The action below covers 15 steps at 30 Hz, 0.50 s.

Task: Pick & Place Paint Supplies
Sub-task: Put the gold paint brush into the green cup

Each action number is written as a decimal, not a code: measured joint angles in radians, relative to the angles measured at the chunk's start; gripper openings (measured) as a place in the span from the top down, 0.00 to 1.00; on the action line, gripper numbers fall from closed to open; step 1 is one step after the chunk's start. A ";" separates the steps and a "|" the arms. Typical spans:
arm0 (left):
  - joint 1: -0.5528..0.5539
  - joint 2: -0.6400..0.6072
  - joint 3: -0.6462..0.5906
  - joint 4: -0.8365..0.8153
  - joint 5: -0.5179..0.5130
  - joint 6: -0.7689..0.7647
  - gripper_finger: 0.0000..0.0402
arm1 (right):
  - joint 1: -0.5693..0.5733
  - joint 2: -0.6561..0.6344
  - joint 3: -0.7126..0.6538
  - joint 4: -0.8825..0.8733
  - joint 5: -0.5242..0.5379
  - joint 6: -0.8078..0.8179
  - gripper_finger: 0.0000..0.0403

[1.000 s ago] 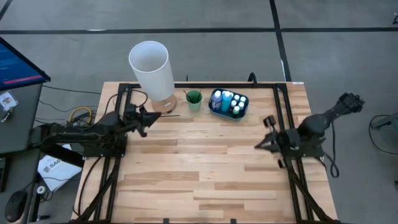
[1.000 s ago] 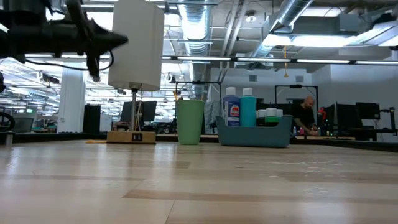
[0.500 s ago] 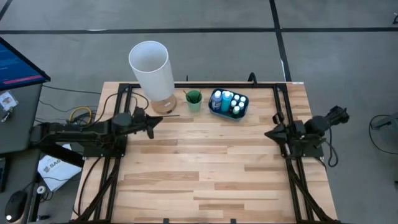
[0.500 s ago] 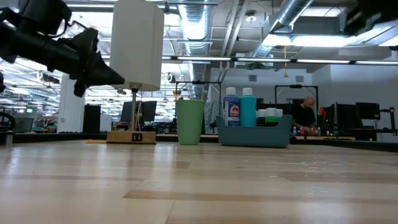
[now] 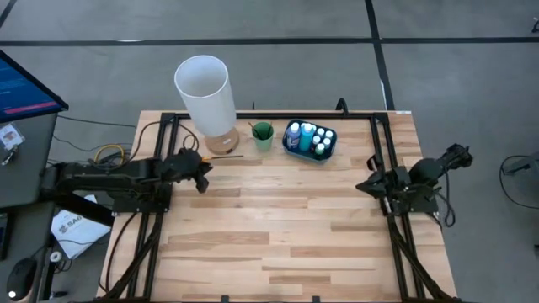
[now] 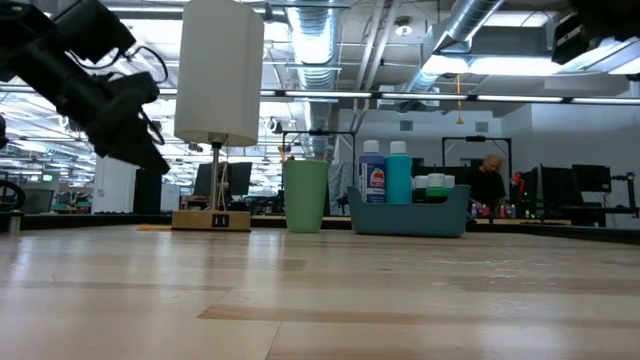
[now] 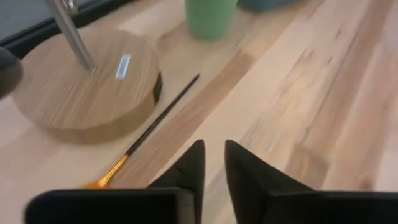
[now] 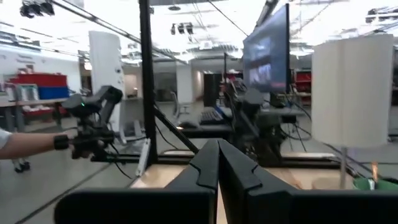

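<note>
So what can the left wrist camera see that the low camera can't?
Only the left wrist view shows the thin dark brush lying on the table beside the lamp's round wooden base, with the left pincer slightly parted above the wood. Only the low view shows the bottles standing in the blue tray and the lamp's white shade. Both show the green cup.

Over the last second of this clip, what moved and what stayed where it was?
The left claw tipped down toward the paintbrush lying by the lamp base, and its fingers parted slightly; it holds nothing. The right claw pulled back toward its table edge, shut and empty. The green cup, the blue tray of paint bottles and the lamp stayed put.
</note>
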 joint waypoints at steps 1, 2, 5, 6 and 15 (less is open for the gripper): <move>0.000 0.010 0.000 -0.010 -0.001 0.017 0.85 | 0.000 0.002 0.002 -0.004 -0.003 0.005 1.00; 0.000 0.022 0.000 -0.014 -0.008 0.033 0.82 | 0.000 0.001 0.001 -0.017 -0.002 0.014 1.00; 0.000 0.068 0.000 -0.020 -0.057 0.039 0.72 | 0.000 0.000 0.000 -0.026 0.000 0.035 1.00; 0.000 0.084 0.000 -0.020 -0.083 0.039 0.69 | 0.000 0.000 0.000 -0.031 0.000 0.039 1.00; 0.050 0.268 -0.001 -0.028 -0.221 0.000 0.49 | 0.000 0.001 0.000 -0.047 0.000 0.047 1.00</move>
